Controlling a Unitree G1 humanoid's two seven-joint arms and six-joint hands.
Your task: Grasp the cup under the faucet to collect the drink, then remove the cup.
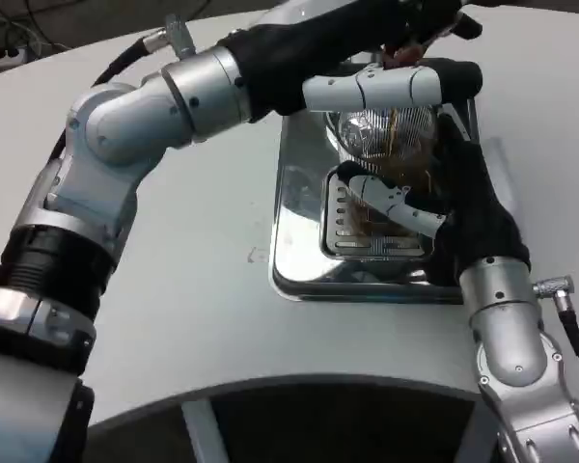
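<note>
A: Where is the cup (391, 154)?
B: Upper right of frame, clear, w/ brown drink inside, standing over the grate of the shiny drip tray (304, 207).
A: Right hand (434, 198)?
B: Its fingers wrap round the cup; it does not hold it yet.
A: Left hand (405, 43)?
B: At top of frame, above the cup. Open.
A: Any brand or text?
B: None that I can read. White table (203, 318) is plain.
</note>
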